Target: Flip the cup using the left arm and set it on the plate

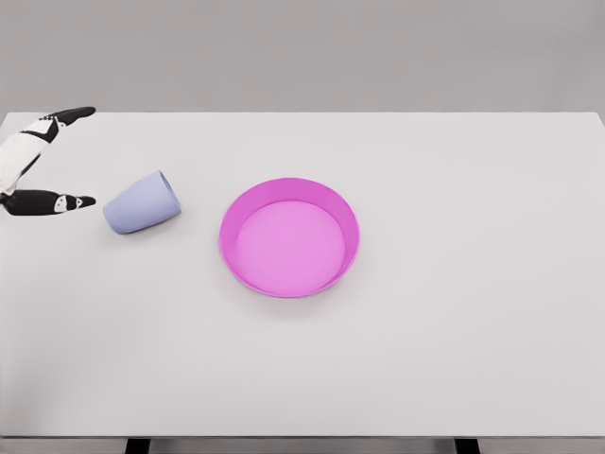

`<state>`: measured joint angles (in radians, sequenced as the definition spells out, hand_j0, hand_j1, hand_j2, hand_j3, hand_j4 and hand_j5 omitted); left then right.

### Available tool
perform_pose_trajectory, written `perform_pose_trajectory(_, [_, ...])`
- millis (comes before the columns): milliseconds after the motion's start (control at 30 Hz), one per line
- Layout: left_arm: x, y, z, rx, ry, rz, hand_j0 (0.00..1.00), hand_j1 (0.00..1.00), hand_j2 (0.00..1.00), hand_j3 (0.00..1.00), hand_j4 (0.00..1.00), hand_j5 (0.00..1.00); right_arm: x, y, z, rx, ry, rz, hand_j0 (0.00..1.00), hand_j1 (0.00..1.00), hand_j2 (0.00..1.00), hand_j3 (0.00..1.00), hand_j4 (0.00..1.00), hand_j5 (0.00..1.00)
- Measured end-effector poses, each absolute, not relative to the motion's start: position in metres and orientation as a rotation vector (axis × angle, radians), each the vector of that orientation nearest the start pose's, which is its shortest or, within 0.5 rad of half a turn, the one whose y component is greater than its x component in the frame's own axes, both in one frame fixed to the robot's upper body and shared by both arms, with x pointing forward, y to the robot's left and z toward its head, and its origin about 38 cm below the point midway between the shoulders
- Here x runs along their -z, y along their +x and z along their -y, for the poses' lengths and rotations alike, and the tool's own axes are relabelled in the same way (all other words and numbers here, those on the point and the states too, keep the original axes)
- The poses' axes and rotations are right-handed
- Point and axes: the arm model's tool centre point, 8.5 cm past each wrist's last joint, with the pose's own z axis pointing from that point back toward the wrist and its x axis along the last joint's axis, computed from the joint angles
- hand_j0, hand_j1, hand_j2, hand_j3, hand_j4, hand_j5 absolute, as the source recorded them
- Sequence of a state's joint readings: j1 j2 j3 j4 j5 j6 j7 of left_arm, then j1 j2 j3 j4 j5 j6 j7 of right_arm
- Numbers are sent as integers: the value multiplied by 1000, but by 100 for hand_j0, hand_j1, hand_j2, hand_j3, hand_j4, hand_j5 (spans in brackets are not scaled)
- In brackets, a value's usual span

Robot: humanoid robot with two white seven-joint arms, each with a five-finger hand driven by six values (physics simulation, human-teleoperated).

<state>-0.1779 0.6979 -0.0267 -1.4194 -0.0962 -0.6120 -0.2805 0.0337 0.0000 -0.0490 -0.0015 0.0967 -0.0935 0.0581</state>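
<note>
Head view: the left hand [38, 161] enters at the far left edge, only partly in frame, its white-and-black fingers [71, 113] spread wide — one reaching up and to the right, another [59, 201] stretched out low toward the right. It holds nothing. The tip of the lower finger ends just beside the cup [142, 203] but does not touch it.

The cup is pale lavender-blue and lies on its side on the white counter [454, 331], its closed base toward the hand and lower left, its rim toward the upper right. To the cup's right, near but apart from it, sits the plate [351, 230] — a round magenta dish with a raised wall and a paler pink floor, resting flat near the middle of the counter. A grey wall [302, 52] runs behind the counter's far edge.
</note>
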Motion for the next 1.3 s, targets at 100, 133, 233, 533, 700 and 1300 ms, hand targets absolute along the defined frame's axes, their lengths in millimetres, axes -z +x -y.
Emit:
perform_pose_trajectory(100, [-184, 383, -406, 1188, 433, 1797, 100, 100, 100, 100, 100, 100, 262, -12, 266, -52, -26, 58, 100, 100, 100, 100, 100, 100])
perform_pose_trajectory(133, [-178, 381, -406, 1202, 434, 1777, 100, 100, 100, 100, 100, 100, 262, -12, 266, -52, -26, 58, 100, 100, 100, 100, 100, 100])
perform_pose_trajectory(233, [-168, 379, -399, 1243, 420, 1747, 100, 100, 100, 100, 100, 100, 262, -12, 266, -52, -26, 58, 100, 100, 100, 100, 100, 100])
perform_pose_trajectory(533, [-187, 367, -385, 1452, 387, 1711, 100, 100, 100, 100, 100, 100, 262, -12, 266, -52, -26, 58, 100, 100, 100, 100, 100, 100])
perform_pose_trajectory(700, [-184, 365, -384, 1469, 369, 1698, 100, 100, 100, 100, 100, 100, 262, -12, 266, -52, -26, 58, 100, 100, 100, 100, 100, 100])
perform_pose_trajectory(1300, [-156, 366, -378, 1246, 131, 1724, 100, 100, 100, 100, 100, 100, 262, -12, 266, -52, -26, 58, 100, 100, 100, 100, 100, 100])
